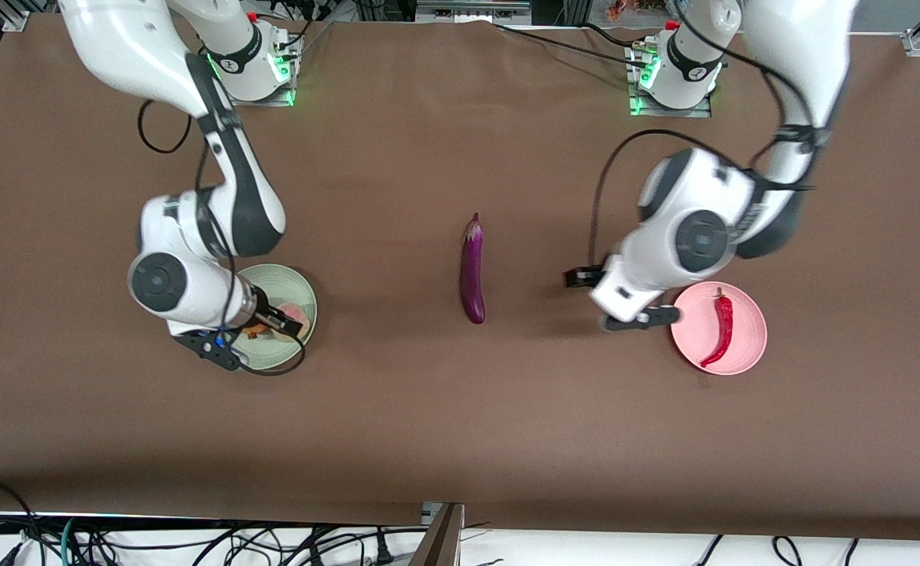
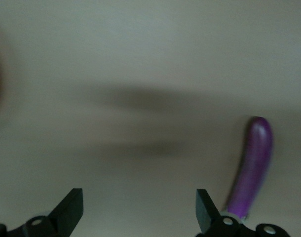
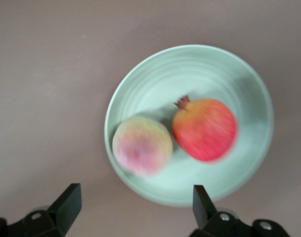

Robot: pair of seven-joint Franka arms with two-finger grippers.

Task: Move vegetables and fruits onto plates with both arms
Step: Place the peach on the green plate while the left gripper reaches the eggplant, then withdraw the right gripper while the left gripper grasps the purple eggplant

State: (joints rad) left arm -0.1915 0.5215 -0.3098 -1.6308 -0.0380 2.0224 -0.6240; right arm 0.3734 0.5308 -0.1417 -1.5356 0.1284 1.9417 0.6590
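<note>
Brown table (image 1: 397, 409): both pincers (image 2: 139, 210) (image 3: 135, 206) wide, empty; right arm hides green plate's (image 1: 296, 284) fruits.

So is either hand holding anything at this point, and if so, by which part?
Nothing is held. The left hand is open with bare table between its fingers, the eggplant lying off to one side. The right hand is open over the green plate.

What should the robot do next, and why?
Probably the left pincer, open over bare table between the pink plate and the eggplant, should slide over the eggplant. It is the only food still on the table: the chili lies on pink, both fruits on the green plate under the open right pincer.
</note>
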